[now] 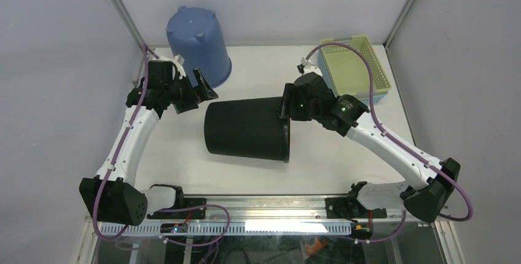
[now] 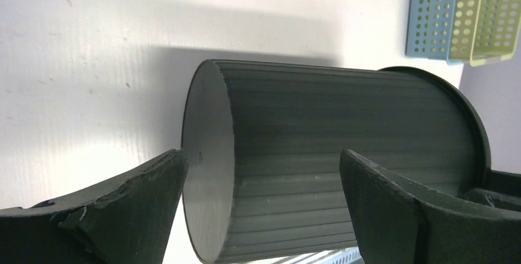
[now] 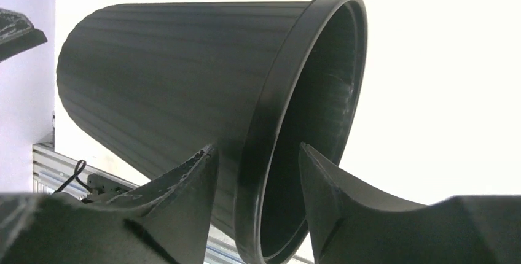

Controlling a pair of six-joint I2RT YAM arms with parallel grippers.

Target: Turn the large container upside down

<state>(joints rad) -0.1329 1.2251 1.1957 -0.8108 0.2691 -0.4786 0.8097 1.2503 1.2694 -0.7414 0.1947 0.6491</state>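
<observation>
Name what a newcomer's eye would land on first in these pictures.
The large black container lying on its side mid-table, its open rim facing right. The right gripper straddles that rim, one finger inside; behind, a blue bucket stands upside down at the back left.

White matte tabletop [image 1: 181,166] fills the centre. Plain grey-lilac wall panels box it in: left panel [image 1: 55,61] at 9 o'clock, back panel [image 1: 276,0] at 12, right panel [image 1: 467,61] at 3. Slim silver metal posts stand in the back corners, one at 11 [image 1: 120,9] and one at 1 [image 1: 405,6]. Ribbed aluminium rail [image 1: 276,205] runs along the table edge at 6, with a bright glare strip [image 1: 282,227] on it. Light is even and diffuse. Bare table looks blown out white in the right wrist view.
</observation>
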